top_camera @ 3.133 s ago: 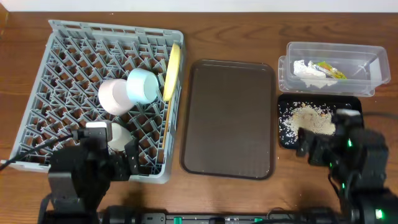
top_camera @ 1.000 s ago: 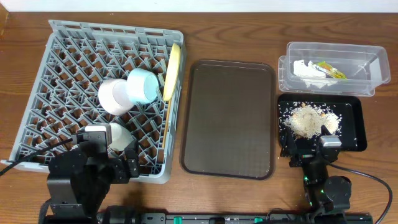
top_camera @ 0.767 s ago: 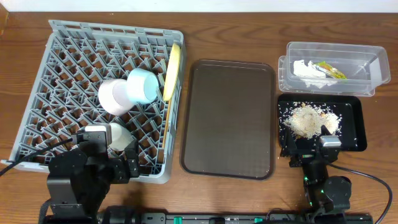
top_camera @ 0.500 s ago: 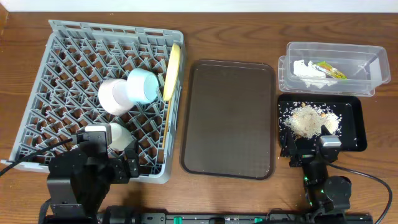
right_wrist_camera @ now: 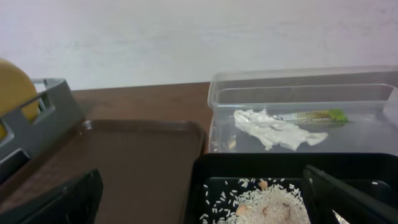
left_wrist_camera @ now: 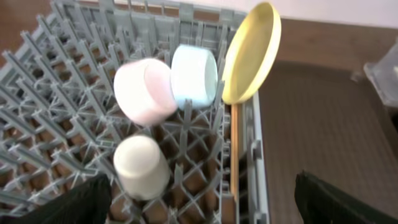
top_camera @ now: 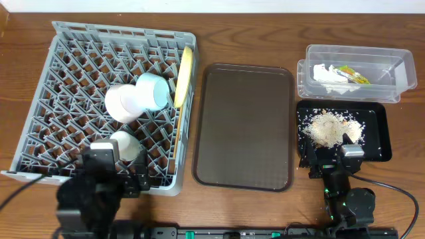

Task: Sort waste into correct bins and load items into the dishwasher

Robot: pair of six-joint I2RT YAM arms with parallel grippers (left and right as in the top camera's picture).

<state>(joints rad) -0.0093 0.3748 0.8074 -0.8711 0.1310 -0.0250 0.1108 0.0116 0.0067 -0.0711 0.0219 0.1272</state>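
The grey dish rack (top_camera: 73, 60) holds the yellow plate (top_camera: 184, 76) on edge at its right side, the white bowl (top_camera: 121, 103), the light blue bowl (top_camera: 153, 91) and the chopsticks (top_camera: 178, 143) along its right wall. The clear tub (top_camera: 392, 73) holds the white paper (top_camera: 327, 74) and the wrapper (top_camera: 353, 76). The black tray (top_camera: 377, 129) holds rice crumbs (top_camera: 327, 128). My left gripper (left_wrist_camera: 199, 208) is open and empty over the rack's near edge. My right gripper (right_wrist_camera: 202, 205) is open and empty at the black tray's near edge.
A white cup (top_camera: 126, 146) lies in the rack near my left gripper. The dark brown serving tray (top_camera: 244, 126) lies bare between the rack and the bins. The left wrist view shows the plate (left_wrist_camera: 250, 53), both bowls and the cup (left_wrist_camera: 142, 165).
My right arm has drawn back from over the black tray to the table's front edge, then stayed still. My left arm has just shifted slightly toward the front edge.
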